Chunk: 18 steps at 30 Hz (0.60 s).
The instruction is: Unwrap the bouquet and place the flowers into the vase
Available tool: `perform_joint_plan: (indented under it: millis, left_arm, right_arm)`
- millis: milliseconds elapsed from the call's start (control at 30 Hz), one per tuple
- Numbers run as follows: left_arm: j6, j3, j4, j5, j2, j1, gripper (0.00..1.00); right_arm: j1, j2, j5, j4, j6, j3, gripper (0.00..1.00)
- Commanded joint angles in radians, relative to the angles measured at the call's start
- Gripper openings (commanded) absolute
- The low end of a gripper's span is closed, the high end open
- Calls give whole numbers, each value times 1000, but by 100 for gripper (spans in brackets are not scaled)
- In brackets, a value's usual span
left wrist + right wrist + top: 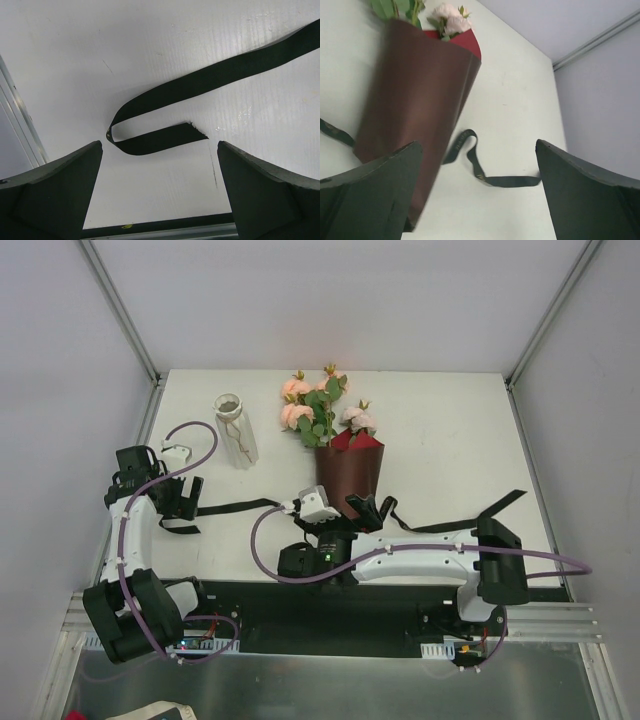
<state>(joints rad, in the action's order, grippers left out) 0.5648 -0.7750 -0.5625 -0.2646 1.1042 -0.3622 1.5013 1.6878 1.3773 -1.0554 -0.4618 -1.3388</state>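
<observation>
The right gripper is spread wide. The near end of the one bouquet lies by its left finger, unpinched. The left gripper, also spread, hangs over a folded end of black ribbon. Farther back, one white vase sits left of the flowers, with at least three blooms showing.

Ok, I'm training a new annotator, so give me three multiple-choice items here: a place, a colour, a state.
1. From above, the vase is on which side of the bouquet? A right B left C behind
2. The wrapping paper is: A white B blue C dark red
3. The left hand and right hand are: A both open, empty B both shut C gripping the paper
B: it stands left of the bouquet. C: the paper is dark red. A: both gape, the ribbon lying loose.
</observation>
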Motion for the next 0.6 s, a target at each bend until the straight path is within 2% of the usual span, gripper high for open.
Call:
perform_joint_plan:
  millis: [0, 133, 167, 200, 233, 267, 300, 333, 433, 567]
  left_arm:
    - [-2, -12, -4, -30, -21, -14, 99]
    - [0, -17, -4, -41, -15, -14, 99]
    - [0, -15, -4, -42, -15, -12, 99]
    - [-2, -15, -4, -42, -15, -14, 99]
    - [-2, -14, -4, -44, -14, -12, 99]
    - [0, -13, -4, -47, -12, -14, 99]
    - [0, -12, -4, -50, -12, -14, 99]
    - [-2, -10, -5, -48, -12, -12, 99]
    - [3, 0, -5, -51, -23, -14, 99]
    - [3, 2, -5, -53, -23, -14, 99]
  right_arm:
    - [42, 19, 95, -601, -618, -79, 100]
    - [66, 96, 22, -523, -480, -97, 100]
    - [66, 101, 0, -458, -334, -73, 100]
    - [71, 80, -76, -345, -179, -36, 100]
    - [71, -6, -134, -38, -34, 14, 100]
    - [66, -57, -202, 110, 203, 146, 100]
    - [56, -100, -295, 221, 245, 186, 100]
    - [45, -135, -305, 271, 245, 203, 100]
    - [8, -71, -271, 186, 230, 149, 100]
    - [-10, -14, -325, 254, 324, 148, 97]
